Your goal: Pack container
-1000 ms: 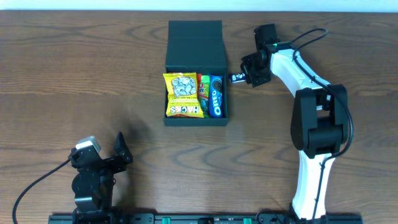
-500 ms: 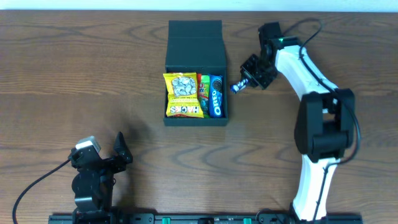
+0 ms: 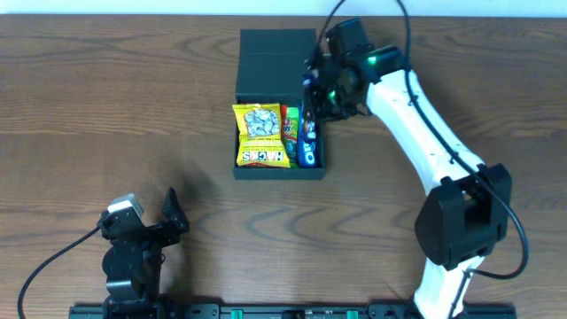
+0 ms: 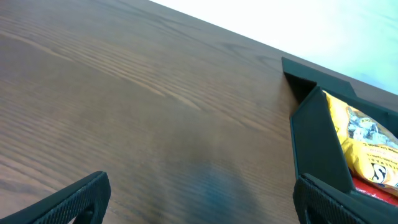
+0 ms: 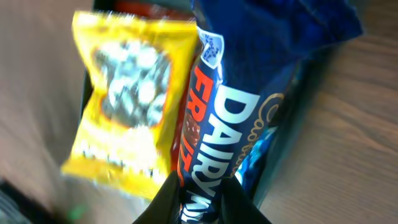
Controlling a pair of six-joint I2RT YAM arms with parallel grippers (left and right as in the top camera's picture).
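The container (image 3: 279, 173) is a dark green, matte, square-cornered box of stiff board. It sits on the far middle of the brown wood-grain table (image 3: 106, 106), with its flat hinged lid (image 3: 277, 53) folded open toward the far edge.

Three packets stand side by side inside. A crinkly yellow packet (image 3: 261, 135) with a clear window fills the left half. A narrow packet (image 3: 291, 120) showing green and red is squeezed in the middle; too little of it shows to say what it is. A glossy blue biscuit roll (image 3: 308, 146) lies against the right wall.

The right gripper (image 3: 313, 93) hangs over the box's far right corner. Its two fingers are pinched on the end of a chocolate bar (image 5: 249, 106), long and slim in a shiny dark blue wrapper with white and red lettering. In the wrist view the bar hangs above the blue roll, just beside the yellow packet.

The left gripper (image 3: 173, 217) sits near the front left of the table, well apart from the box. Its ribbed black fingers (image 4: 68, 202) are spread wide and hold nothing.
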